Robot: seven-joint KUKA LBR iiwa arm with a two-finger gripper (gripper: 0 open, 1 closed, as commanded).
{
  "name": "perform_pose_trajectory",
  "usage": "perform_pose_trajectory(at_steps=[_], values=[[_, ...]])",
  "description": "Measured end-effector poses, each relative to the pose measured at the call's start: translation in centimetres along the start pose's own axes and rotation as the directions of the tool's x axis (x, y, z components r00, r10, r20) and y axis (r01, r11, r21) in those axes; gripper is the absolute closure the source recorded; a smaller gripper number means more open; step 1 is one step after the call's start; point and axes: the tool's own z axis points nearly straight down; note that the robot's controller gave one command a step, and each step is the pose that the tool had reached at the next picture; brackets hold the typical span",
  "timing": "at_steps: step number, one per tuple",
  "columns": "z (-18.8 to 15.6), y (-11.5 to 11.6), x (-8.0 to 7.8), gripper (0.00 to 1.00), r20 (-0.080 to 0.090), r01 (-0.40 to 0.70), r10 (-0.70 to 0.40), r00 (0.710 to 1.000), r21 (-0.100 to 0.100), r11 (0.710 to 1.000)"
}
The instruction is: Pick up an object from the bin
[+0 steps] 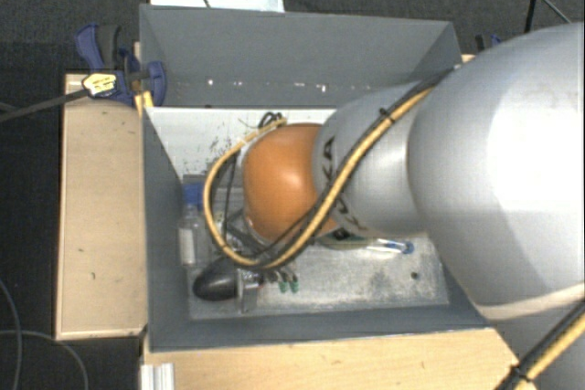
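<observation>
Nearest the camera, the silver arm (pixel 494 187) covers the right half of the frame and reaches leftward and down into the grey metal bin (pixel 302 59). Its wrist carries a rounded orange cover (pixel 279 183), and a yellow-and-black cable (pixel 215 196) loops around that cover's left side. Below the cover, the gripper (pixel 249 277) sits low over the bin floor, towards the bin's lower left corner. Its tip is lost among dark wrist parts and cable, so I cannot tell whether it is open or closed, nor whether it holds anything.

Just left of the gripper, a dark rounded object (pixel 215 286) lies on the floor in the lower left corner; whether the two touch cannot be made out. Above it, along the left wall, lies a pale, clear, bottle-like thing (pixel 187 235), with a small blue item (pixel 192 193) above that. Small green pieces (pixel 289 285) lie just right of the gripper. Further right, a thin white stick with a blue end (pixel 391 245) pokes out from under the arm, its left part hidden. The arm and cover hide much of the bin's floor.
</observation>
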Motion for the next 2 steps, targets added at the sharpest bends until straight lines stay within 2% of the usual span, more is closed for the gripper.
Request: perform_pose_trajectory(at_steps=[1, 2], values=[[0.7, -2.3, -0.9, 1.0, 0.006, 0.264, -0.264, 0.965, -0.005, 0.965], [-16.4, -2.1, -2.1, 1.0, 0.008, 0.302, -0.302, 0.953, 0.002, 0.953]])
